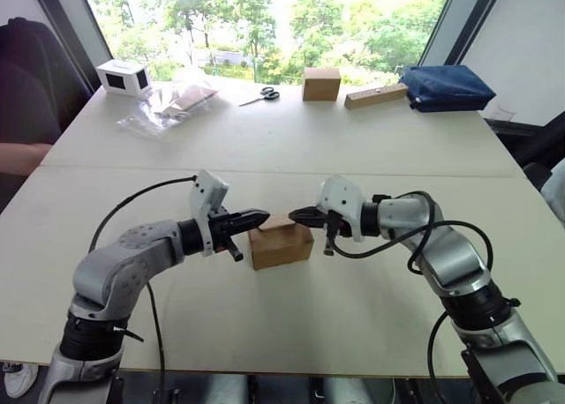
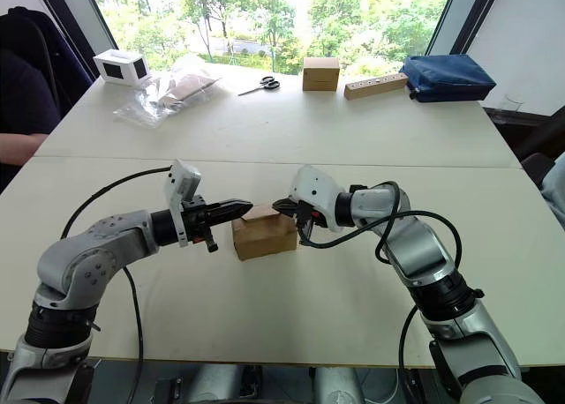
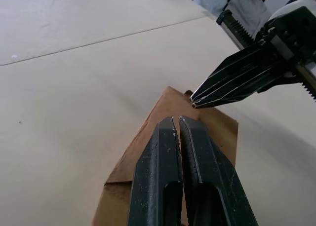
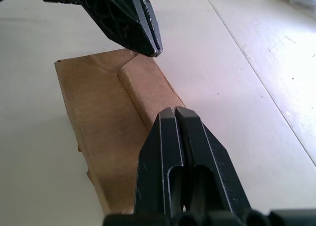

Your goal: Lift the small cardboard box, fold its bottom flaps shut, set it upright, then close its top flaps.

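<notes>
The small cardboard box (image 1: 281, 243) stands on the near half of the counter (image 1: 291, 325), directly between the two arms and resting on its own base rather than held. Its top flaps (image 4: 143, 85) are folded down over the upper face, though in the right wrist view one panel overlaps its neighbour with a raised step, so closure looks incomplete. The bottom flaps are underneath and cannot be assessed. The left pincer (image 1: 259, 217) comes in from the robot's left with its fingers pressed together into one narrow tip, poised at the box's upper left edge; whether it touches the cardboard cannot be told. The right pincer (image 1: 298, 215) mirrors it from the opposite side, fingers likewise pressed together, its tip over the upper right edge. Neither grips anything. Judgement: closed tips serve as pushers, and approaching from both sides lets each press a flap flat while the box is kept from sliding. The task appears to be at its last step. Risk: uneven pressure could tilt the light carton. Well apart at the counter's far side lie a brown cube box (image 1: 321, 83), scissors (image 1: 261, 95), a white box (image 1: 124, 77) and a blue bag (image 1: 446, 87), none involved.
</notes>
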Controlling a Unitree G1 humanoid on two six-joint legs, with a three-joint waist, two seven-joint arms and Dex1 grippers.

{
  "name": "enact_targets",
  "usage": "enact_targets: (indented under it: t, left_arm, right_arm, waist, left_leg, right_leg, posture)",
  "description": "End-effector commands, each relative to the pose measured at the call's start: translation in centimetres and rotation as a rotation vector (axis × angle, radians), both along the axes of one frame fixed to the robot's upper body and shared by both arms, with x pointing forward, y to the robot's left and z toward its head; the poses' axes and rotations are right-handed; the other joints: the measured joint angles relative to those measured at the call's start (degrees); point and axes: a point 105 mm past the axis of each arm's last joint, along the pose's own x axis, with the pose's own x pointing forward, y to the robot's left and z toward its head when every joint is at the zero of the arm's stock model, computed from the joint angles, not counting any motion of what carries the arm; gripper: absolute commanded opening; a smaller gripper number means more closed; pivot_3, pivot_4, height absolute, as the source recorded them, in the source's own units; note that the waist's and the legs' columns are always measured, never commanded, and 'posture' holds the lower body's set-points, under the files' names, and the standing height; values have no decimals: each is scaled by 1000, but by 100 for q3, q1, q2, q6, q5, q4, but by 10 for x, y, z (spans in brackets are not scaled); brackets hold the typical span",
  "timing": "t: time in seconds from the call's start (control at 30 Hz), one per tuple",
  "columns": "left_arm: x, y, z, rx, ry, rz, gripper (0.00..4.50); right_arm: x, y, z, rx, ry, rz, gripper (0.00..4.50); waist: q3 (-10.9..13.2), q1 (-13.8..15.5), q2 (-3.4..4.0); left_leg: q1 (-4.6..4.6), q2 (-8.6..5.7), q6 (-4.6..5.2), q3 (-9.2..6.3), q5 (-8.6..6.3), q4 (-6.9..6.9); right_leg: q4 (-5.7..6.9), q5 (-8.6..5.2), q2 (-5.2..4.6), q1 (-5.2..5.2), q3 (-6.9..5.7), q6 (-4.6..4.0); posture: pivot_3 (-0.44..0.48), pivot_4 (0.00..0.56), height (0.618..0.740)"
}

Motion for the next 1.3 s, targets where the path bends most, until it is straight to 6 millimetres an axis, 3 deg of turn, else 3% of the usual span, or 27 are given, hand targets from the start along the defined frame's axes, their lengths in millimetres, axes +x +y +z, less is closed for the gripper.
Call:
enact_targets:
  t: [0.03,0.33,0.63,0.73,0.87,1.03,1.17,1.3]
  left_arm:
    - [-3,-3,2,36,-56,-7,126]
    - [-4,-10,-22,152,-44,-52,126]
    - [-2,-9,-21,139,-60,-42,126]
    - [3,-6,-8,77,-97,-2,126]
    - [6,8,28,-35,-202,87,126]
    - [1,30,40,-63,-154,78,126]
    - [-3,49,39,-16,-122,126,126]
    - [-20,64,22,69,-58,126,126]
  right_arm:
    - [-3,5,5,0,-35,28,0]
    - [0,3,-19,-121,-15,22,0]
    - [2,5,-20,-129,-24,18,0]
    - [4,5,-11,-75,-38,8,0]
    - [5,-2,23,151,-84,-30,0]
    - [-3,-21,57,397,-63,-103,0]
    - [-17,-39,56,467,28,-164,0]
    - [-32,-59,41,445,104,-241,0]
  waist:
    - [0,-4,0]
    - [0,-1,0]
    - [0,-4,0]
    - [0,-4,0]
    - [1,-3,-2]
    - [4,-4,2]
    - [4,-1,2]
    - [5,-7,4]
  left_leg:
    - [-1,0,0,0,0,0]
    - [-1,0,2,1,-1,0]
    - [0,1,2,0,-1,0]
    - [0,1,2,0,-1,0]
    - [-1,4,2,-1,-1,0]
    - [-2,4,1,-1,-1,-5]
    - [-2,4,1,-2,-2,-7]
    - [-2,4,0,1,-2,-22]
  right_leg:
    - [-1,0,0,0,0,0]
    - [-4,0,0,0,0,-1]
    - [-4,0,0,1,0,-1]
    - [-4,0,0,1,0,-1]
    - [-4,1,-1,1,0,1]
    - [-6,7,-1,0,-1,12]
    - [-10,3,-3,0,-2,5]
    - [-24,0,-19,0,-1,-1]
  posture:
    - [0,150,740]
    - [0,150,740]
    - [0,150,740]
    - [0,150,740]
    - [0,150,740]
    - [0,150,740]
    - [0,150,740]
    - [0,150,740]
